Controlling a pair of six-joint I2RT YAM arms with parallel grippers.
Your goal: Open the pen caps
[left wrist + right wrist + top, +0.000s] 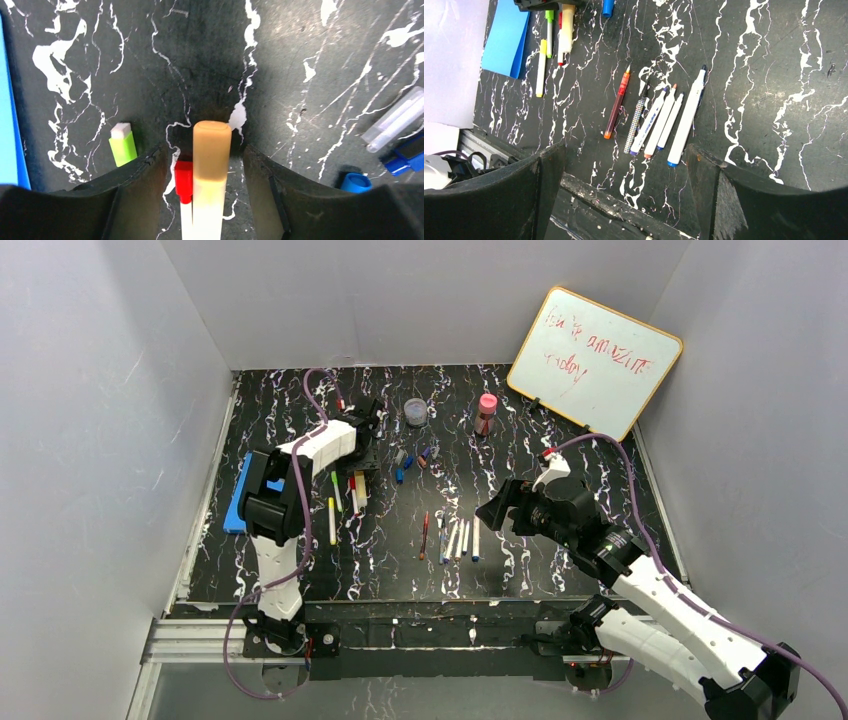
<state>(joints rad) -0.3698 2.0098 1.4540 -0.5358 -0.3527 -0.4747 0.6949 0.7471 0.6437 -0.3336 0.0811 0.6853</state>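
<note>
Black white-veined table (380, 570): left tool (204, 150) apart, straddling tan-capped white marker (209, 205); closing could also pinch adjacent red-capped pen (183, 182); right tool (624, 150) apart, empty

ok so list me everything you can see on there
table: one, black with white veins, under everything
whiteboard: one, white with red writing, leaning in the far right corner
bottle: one, pink cap, far middle
jar: one, clear, left of the bottle
pad: one, blue, left edge
pens in a row: six, one red, one dotted, four white, near middle
pens by the pad: four, yellow, green, red-capped, tan-capped
loose caps: at least three, two blue, one clear, centre
left gripper: one, black, open either side of the tan-capped pen
right gripper: one, black, open, empty
</note>
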